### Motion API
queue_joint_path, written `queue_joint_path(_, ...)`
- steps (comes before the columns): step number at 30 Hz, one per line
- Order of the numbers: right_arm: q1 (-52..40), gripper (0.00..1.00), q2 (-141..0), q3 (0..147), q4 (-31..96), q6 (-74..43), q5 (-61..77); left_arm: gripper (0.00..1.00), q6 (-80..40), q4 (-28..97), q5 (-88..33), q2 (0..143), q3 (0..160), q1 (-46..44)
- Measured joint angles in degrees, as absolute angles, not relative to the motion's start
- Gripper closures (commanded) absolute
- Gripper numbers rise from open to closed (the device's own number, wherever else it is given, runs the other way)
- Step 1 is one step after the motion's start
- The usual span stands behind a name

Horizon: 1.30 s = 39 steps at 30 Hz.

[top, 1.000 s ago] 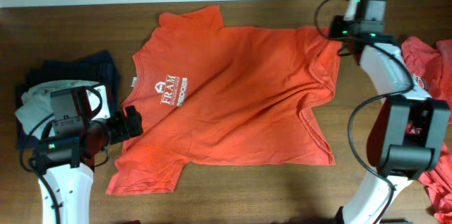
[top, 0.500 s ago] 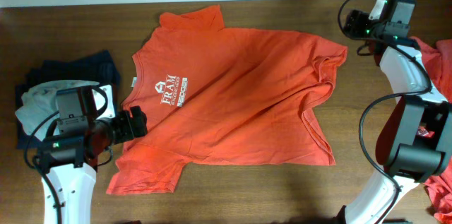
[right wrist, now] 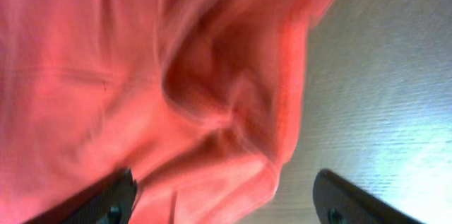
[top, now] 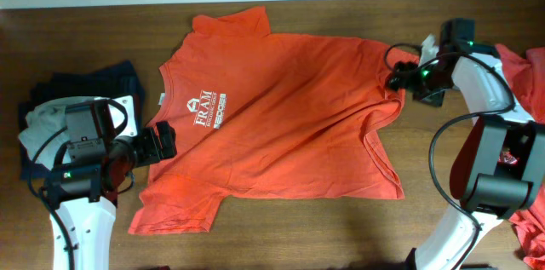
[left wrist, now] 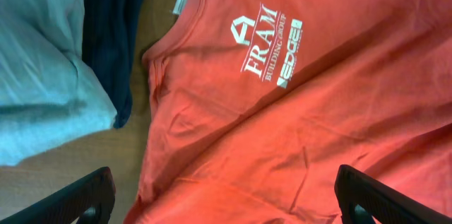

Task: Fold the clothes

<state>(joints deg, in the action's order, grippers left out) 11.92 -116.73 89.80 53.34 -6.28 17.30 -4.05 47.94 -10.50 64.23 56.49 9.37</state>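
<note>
An orange-red T-shirt (top: 281, 117) with white lettering lies spread flat across the middle of the table, logo side up. My left gripper (top: 162, 142) hovers open over its left edge near the sleeve. In the left wrist view the shirt (left wrist: 296, 111) fills the frame between the wide-apart fingers of that gripper (left wrist: 226, 206). My right gripper (top: 396, 78) is open at the shirt's hem. The right wrist view is blurred. There the rumpled hem edge (right wrist: 233, 111) lies between that gripper's (right wrist: 226, 199) spread fingers, and nothing is gripped.
A pale grey garment (top: 43, 121) and a navy garment (top: 102, 78) lie piled at the far left, and both show in the left wrist view too: grey (left wrist: 42, 75), navy (left wrist: 113, 33). More orange-red clothes (top: 524, 74) sit heaped at the right edge. Bare wooden table (top: 341, 227) runs along the front.
My right gripper has opened and let go of the shirt's hem, swung away to the right, then come down and left over the hem. The left arm has barely moved.
</note>
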Motion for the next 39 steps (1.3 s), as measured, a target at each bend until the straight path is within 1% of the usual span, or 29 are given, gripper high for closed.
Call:
queue_joint_path(5, 8.19, 0.17, -116.66, 89.78, 64.34, -6.26, 16.67, 0.01, -2.98, 44.49, -13.87, 64.23, 56.49, 9.39)
queue_joint_path(8, 3.99, 0.17, -116.6, 89.52, 66.26, -6.92, 14.11, 0.01, -2.11, 43.62, -16.4, 64.23, 56.49, 9.37)
queue_joint_path(11, 0.47, 0.23, -116.55, 88.73, 66.63, -8.49, 11.62, 0.01, -1.61, 43.57, -17.63, 64.23, 56.49, 9.37)
queue_joint_path(14, -0.97, 0.25, -116.42, 87.68, 66.65, -10.2, 9.78, 0.01, -1.28, 43.53, -18.22, 64.23, 56.49, 9.37)
queue_joint_path(17, -0.82, 0.33, -116.4, 86.08, 66.67, -11.77, 7.16, 0.01, -1.23, 43.46, -18.57, 64.23, 56.49, 9.37)
queue_joint_path(18, -0.73, 0.39, -116.4, 85.6, 66.54, -12.12, 6.37, 0.01, -1.23, 43.48, -18.68, 64.23, 56.49, 9.37)
queue_joint_path(22, -0.73, 0.5, -116.4, 84.82, 65.34, -13.23, 4.93, 0.01, -1.23, 43.46, -18.72, 64.23, 56.49, 9.37)
queue_joint_path(32, -0.73, 0.52, -116.29, 82.52, 60.18, -15.75, 3.6, 0.01, -1.23, 43.44, -18.72, 64.23, 56.49, 9.37)
queue_joint_path(33, -0.73, 0.56, -116.29, 82.04, 59.68, -16.23, 3.55, 0.01, -1.23, 43.44, -18.72, 64.23, 56.49, 9.37)
queue_joint_path(35, -0.73, 0.74, -116.29, 80.86, 58.67, -17.56, 3.4, 0.01, -1.23, 43.44, -18.72, 64.23, 56.49, 9.37)
queue_joint_path(36, -0.73, 0.84, -116.29, 80.68, 58.37, -17.76, 3.4, 0.01, -1.23, 43.44, -18.72, 64.23, 56.49, 9.37)
queue_joint_path(39, -0.56, 0.91, -116.29, 80.55, 57.12, -18.96, 2.39, 0.01, -1.23, 43.44, -18.72, 64.23, 56.49, 9.37)
